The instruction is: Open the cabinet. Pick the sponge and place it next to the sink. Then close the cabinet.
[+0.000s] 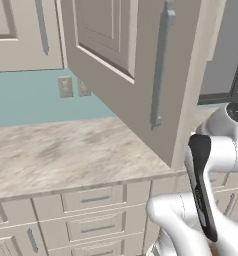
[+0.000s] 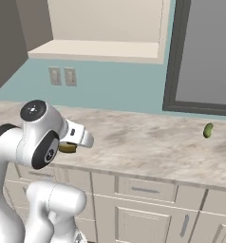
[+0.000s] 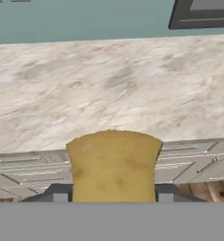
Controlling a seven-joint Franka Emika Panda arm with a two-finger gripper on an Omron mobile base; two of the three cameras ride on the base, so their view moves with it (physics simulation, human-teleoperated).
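Marbled tabletop [image 2: 148, 142] under an open cabinet [image 1: 136, 75], with the arm folded low in front of the drawers [image 1: 93, 200].

The cabinet door stands swung wide out over the tabletop, its long grey handle [image 1: 160, 70] facing the room. The white arm is bent back on itself near the tabletop's front edge, its hand pointing down. The gripper [image 3: 113, 200] pinches the yellow sponge [image 3: 114, 167] between its jaws, above the drawer fronts. A small green pickle [image 2: 208, 130] lies well off to the right.
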